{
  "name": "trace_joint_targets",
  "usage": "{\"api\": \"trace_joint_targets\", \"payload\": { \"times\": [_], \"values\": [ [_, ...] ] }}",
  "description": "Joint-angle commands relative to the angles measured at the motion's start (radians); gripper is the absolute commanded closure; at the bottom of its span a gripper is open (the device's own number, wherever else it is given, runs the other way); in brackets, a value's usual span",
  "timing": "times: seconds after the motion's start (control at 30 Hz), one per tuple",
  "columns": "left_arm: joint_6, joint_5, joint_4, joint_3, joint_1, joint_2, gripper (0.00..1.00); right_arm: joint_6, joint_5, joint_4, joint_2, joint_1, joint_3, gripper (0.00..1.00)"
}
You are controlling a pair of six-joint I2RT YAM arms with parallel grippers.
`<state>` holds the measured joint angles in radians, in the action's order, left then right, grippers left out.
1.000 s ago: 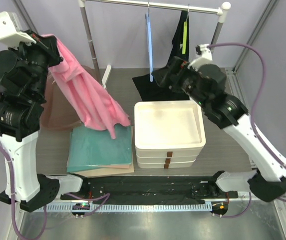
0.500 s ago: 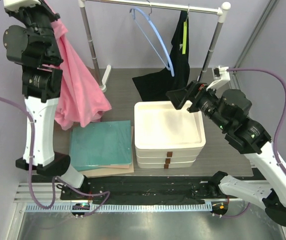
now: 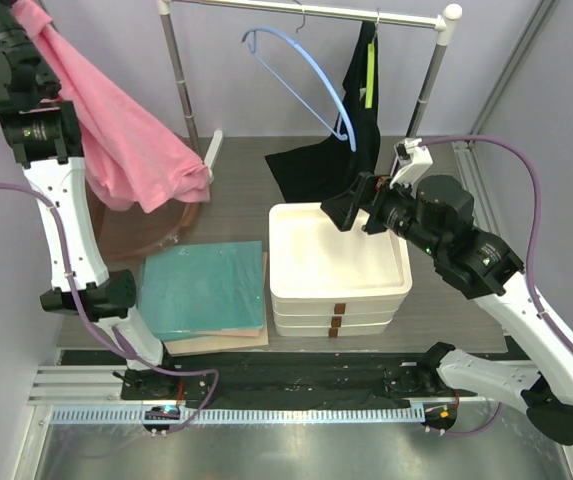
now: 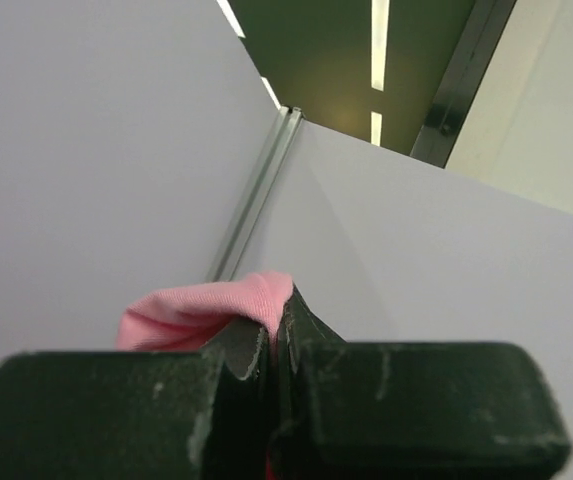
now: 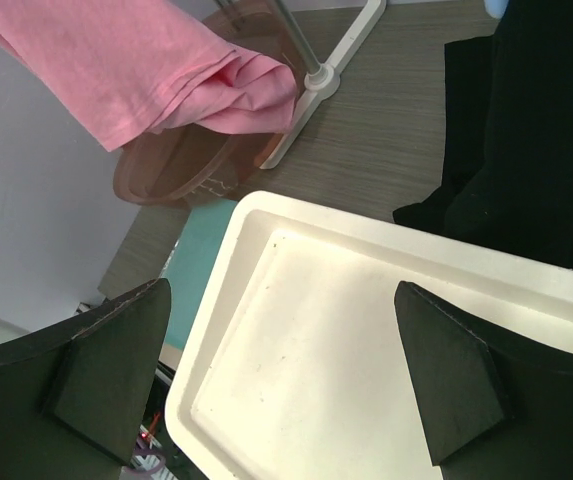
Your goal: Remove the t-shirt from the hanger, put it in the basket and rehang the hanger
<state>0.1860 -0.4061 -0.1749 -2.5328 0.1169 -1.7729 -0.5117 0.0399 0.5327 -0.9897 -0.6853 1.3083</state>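
Pink t-shirt hangs at ten o'clock, well apart from the blue hanger, which dangles bare on the rail at twelve. Your removal looks done, and only setting the shirt down may be left. Your left gripper is raised high, jaws pinched on the cloth. Your right gripper hovers near two o'clock over the white trays, fingers spread wide and holding nothing.

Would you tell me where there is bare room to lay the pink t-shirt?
The top white tray is empty, though the open right gripper hovers over it. Bare table lies between the rack foot and the black garment. The left is crowded: brown tub, teal mat, hanging pink t-shirt.
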Motion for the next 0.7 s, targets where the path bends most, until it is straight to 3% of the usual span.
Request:
{"api": "trace_joint_targets", "payload": {
  "times": [0.0, 0.1, 0.27, 0.33, 0.5, 0.67],
  "values": [
    [0.17, 0.064, -0.049, 0.029, 0.082, 0.02, 1.0, 0.033, -0.012, -0.007, -0.012, -0.002, 0.02, 0.0],
    [0.243, 0.084, 0.011, 0.08, 0.093, 0.02, 1.0, 0.035, -0.011, -0.008, -0.013, -0.002, 0.013, 0.0],
    [0.392, 0.26, 0.17, 0.179, 0.07, 0.023, 1.0, 0.018, -0.012, -0.031, 0.022, -0.002, -0.02, 0.0],
    [0.482, 0.35, 0.172, 0.299, 0.055, 0.05, 1.0, 0.009, -0.012, -0.037, 0.045, -0.002, -0.033, 0.0],
    [0.506, 0.401, 0.21, 0.465, -0.051, 0.084, 1.0, 0.002, -0.015, -0.042, 0.08, -0.002, -0.073, 0.0],
    [0.615, 0.435, 0.194, 0.696, -0.068, 0.131, 1.0, 0.004, -0.008, -0.037, 0.132, -0.002, -0.098, 0.0]
  ]
}}
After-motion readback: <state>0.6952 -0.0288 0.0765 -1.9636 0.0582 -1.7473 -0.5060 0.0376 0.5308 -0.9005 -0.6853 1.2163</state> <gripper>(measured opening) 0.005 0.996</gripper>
